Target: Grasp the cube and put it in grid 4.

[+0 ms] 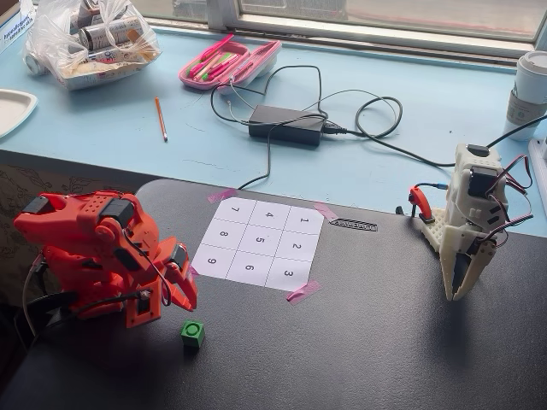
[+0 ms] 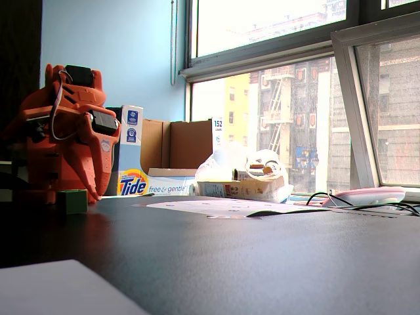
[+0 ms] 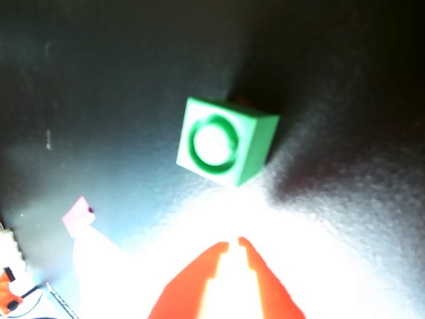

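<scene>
A small green cube with a round recess on top sits on the black table in front of the orange arm, off the paper. It also shows in the other fixed view and in the wrist view. The white grid sheet has nine numbered squares; square 4 is in the middle of its far row. My orange gripper hangs folded near the arm's base, a little behind the cube and apart from it. In the wrist view the gripper has its fingertips almost together and holds nothing.
A second, white arm stands at the table's right side. Pink tape holds the sheet's corners. Behind the table, a blue ledge carries a power brick with cables, a pink pencil case and a bag.
</scene>
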You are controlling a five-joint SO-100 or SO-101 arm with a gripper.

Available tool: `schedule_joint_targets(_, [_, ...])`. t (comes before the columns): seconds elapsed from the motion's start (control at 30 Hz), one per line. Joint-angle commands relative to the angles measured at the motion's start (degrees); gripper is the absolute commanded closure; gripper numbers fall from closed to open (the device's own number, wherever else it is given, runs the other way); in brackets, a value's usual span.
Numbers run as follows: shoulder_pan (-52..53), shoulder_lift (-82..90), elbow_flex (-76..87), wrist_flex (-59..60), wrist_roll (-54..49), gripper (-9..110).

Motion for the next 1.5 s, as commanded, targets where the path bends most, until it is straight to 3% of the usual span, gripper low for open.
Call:
schedule_joint_targets(0.0, [-0.09,-0.35,0.00,0.44,-0.18,101])
schedule_joint_targets(1.23, [0.18,-1.14,-0.70,-0.35,-0.53,101])
schedule_joint_targets(1.47, [1.49,-6.50,-6.50,-1.41,0.70,86])
